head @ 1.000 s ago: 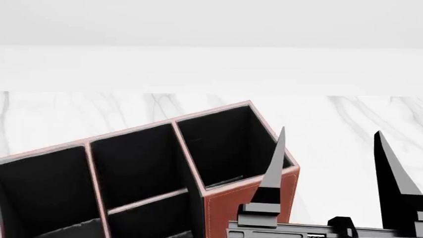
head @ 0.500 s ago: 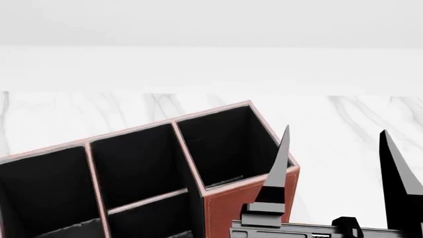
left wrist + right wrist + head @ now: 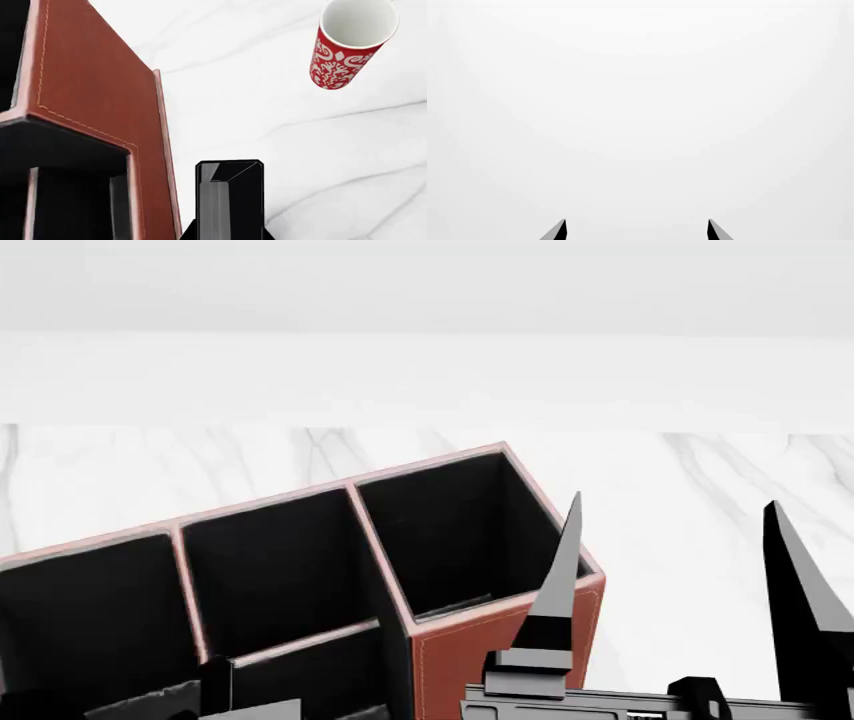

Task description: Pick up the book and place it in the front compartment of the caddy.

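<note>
Your right gripper (image 3: 674, 540) hangs with fingers spread and empty beside the caddy (image 3: 494, 650); the left gripper is holding the book, outside the caddy.

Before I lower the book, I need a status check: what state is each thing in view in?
book: held by the left gripper, outside the caddy
caddy: upright, book not in it
mug: upright, empty
right gripper: open, empty
</note>
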